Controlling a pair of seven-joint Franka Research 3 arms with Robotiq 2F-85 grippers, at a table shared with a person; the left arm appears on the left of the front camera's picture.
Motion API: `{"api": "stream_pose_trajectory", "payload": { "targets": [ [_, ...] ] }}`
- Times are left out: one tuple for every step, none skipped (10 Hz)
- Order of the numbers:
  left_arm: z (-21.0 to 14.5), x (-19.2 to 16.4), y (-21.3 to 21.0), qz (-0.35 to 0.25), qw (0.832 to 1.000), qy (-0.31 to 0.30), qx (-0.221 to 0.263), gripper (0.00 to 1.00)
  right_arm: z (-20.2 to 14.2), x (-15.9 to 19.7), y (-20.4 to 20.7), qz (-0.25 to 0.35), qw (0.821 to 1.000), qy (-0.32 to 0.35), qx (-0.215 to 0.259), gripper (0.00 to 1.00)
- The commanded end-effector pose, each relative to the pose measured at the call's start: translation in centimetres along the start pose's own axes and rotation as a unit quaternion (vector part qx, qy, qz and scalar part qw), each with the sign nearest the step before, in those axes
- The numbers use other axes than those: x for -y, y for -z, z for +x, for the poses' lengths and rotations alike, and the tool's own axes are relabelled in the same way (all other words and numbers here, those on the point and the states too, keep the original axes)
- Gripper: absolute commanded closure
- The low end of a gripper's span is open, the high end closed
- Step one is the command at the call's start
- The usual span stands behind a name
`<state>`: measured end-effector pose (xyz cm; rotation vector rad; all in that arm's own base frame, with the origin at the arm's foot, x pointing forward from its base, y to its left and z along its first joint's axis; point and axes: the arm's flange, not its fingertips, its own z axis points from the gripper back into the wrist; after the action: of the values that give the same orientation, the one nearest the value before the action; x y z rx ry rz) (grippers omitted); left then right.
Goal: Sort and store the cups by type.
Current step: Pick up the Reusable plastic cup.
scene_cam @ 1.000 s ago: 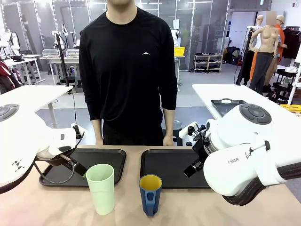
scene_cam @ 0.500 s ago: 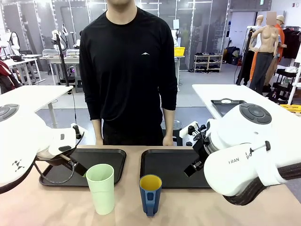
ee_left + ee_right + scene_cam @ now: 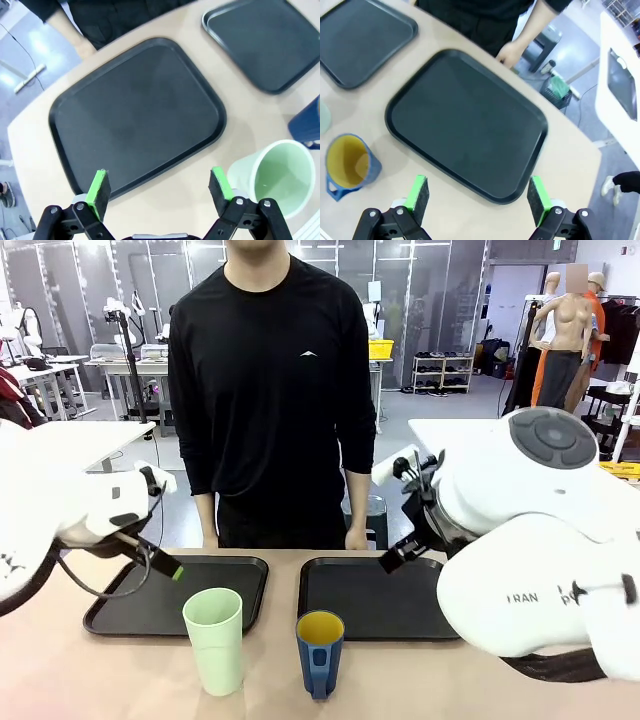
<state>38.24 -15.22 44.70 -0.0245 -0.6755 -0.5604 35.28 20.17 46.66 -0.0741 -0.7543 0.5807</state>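
Up front on the tan table [image 3: 450, 680] the two cups stand upright and apart: the tall pale mint-green plastic tumbler [image 3: 213, 640] and the shorter dark blue cup with a yellow inside [image 3: 320, 652], its handle facing the robot. The left gripper [image 3: 159, 190] hangs above the table with its jaws spread wide and nothing between them. The tumbler sits below, just outside one green pad [image 3: 218, 182]. The right gripper [image 3: 477, 195] is likewise wide open and empty, and the blue cup stands well off to one side, outside its jaws. Straight ahead of the left jaws lies the left black rectangular tray [image 3: 200, 585]. Ahead of the right jaws lies the right black rectangular tray [image 3: 360, 590]. Farthest off, a person in a black long-sleeved top [image 3: 270, 390] stands at the table's far edge, one hand [image 3: 507, 52] near the right tray's far rim.
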Motion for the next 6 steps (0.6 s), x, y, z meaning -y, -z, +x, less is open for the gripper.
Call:
{"api": "stream_pose_trajectory", "payload": {
  "targets": [
    [-0.4, 1.3, -3.8, 0.011, 1.000, 0.004, 0.016, 0.00, 1.4, -1.9, -2.0, -0.038, 0.999, 0.002, 0.008, 0.00],
    [-0.3, 1.5, -5.0, 0.009, 1.000, 0.008, 0.029, 0.00, 1.8, -2.4, -3.0, -0.043, 0.999, -0.006, 0.011, 0.00],
    [-0.5, 1.7, -5.8, 0.004, 0.999, 0.015, 0.031, 0.00, 2.2, -2.9, -3.6, -0.046, 0.999, -0.016, 0.012, 0.00],
    [-0.5, 1.7, -5.9, 0.002, 0.999, 0.016, 0.030, 0.00, 2.4, -3.1, -3.7, -0.047, 0.999, -0.020, 0.010, 0.00],
    [-0.5, 1.6, -5.9, -0.001, 0.999, 0.017, 0.032, 0.00, 2.6, -3.3, -3.8, -0.046, 0.999, -0.023, 0.009, 0.00],
    [-0.5, 1.5, -5.9, -0.002, 0.999, 0.021, 0.030, 0.00, 2.7, -3.3, -3.8, -0.047, 0.999, -0.026, 0.007, 0.00]
  ]
}}
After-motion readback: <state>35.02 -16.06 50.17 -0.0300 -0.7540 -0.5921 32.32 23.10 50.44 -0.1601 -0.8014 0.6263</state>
